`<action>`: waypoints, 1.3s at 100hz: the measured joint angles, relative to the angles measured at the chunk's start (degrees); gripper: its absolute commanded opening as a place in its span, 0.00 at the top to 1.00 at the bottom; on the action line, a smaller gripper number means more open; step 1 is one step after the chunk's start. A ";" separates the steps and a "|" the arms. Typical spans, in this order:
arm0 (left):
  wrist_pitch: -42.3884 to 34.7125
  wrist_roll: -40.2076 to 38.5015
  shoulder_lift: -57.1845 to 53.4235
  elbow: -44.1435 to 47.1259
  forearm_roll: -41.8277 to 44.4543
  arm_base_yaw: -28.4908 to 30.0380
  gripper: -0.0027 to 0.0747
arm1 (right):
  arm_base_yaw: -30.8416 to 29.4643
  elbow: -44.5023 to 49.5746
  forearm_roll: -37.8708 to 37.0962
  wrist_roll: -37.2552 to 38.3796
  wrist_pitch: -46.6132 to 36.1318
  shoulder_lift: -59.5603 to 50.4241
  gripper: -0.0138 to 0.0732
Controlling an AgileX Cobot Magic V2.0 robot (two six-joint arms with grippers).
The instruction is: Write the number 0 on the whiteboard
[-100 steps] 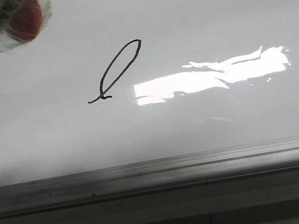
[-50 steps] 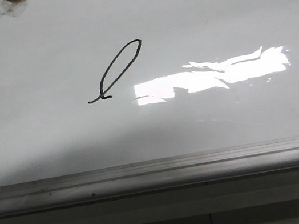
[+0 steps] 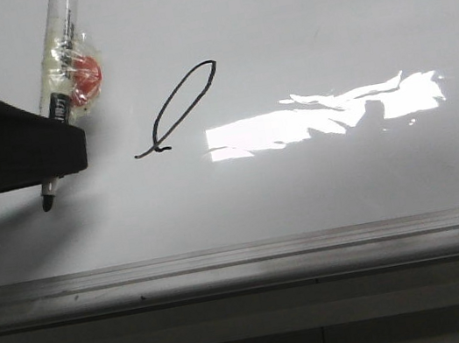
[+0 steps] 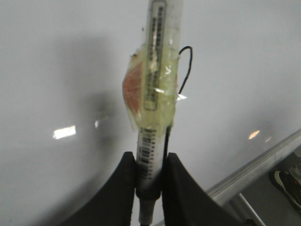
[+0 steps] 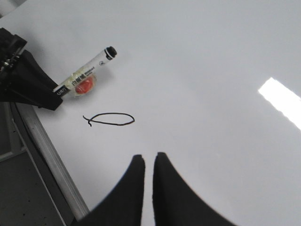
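The whiteboard (image 3: 317, 14) is glossy white with a silver rim (image 3: 245, 262) along its near edge. The number 0 (image 3: 185, 106) is a thin black slanted loop with a small tail, also seen in the right wrist view (image 5: 112, 119) and partly in the left wrist view (image 4: 187, 66). My left gripper (image 3: 53, 154) is shut on a white marker (image 3: 62, 77) that has a red piece taped to it (image 3: 84, 80). The marker's tip (image 3: 47, 204) points down, close over the board, left of the 0's tail. My right gripper (image 5: 146, 157) is shut and empty above the board, apart from the 0.
A bright glare patch (image 3: 326, 114) lies on the board right of the 0. Beyond the rim the board drops off to a dark floor (image 5: 28, 188). A shoe (image 4: 287, 181) shows past the rim in the left wrist view.
My left gripper, holding the marker, came down from the upper left corner to a spot just left of the 0. The marker's tip now points down near the board. The 0 is unchanged.
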 measured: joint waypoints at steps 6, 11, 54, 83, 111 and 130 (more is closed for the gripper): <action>-0.51 0.00 0.28 0.00 -1.61 0.00 0.99 | 0.00 0.65 -0.11 0.62 0.60 -1.30 0.92; -0.53 0.00 0.28 0.00 -2.93 0.21 0.99 | 0.00 1.38 -0.22 0.98 1.06 -2.33 0.92; 2.38 0.00 0.38 0.00 -7.06 5.83 0.99 | 0.00 7.13 -0.34 5.99 1.10 -3.27 0.92; 4.86 0.00 0.27 -0.23 -7.99 6.06 0.99 | 0.00 7.76 -0.34 6.74 -1.49 -3.27 0.92; 4.95 0.10 0.20 -0.23 -7.99 6.06 0.98 | 0.00 7.76 -0.34 6.86 -1.83 -3.27 0.92; 2.02 0.10 0.20 -0.23 -7.99 6.35 0.67 | 0.00 7.76 -0.34 6.86 -1.92 -3.27 0.92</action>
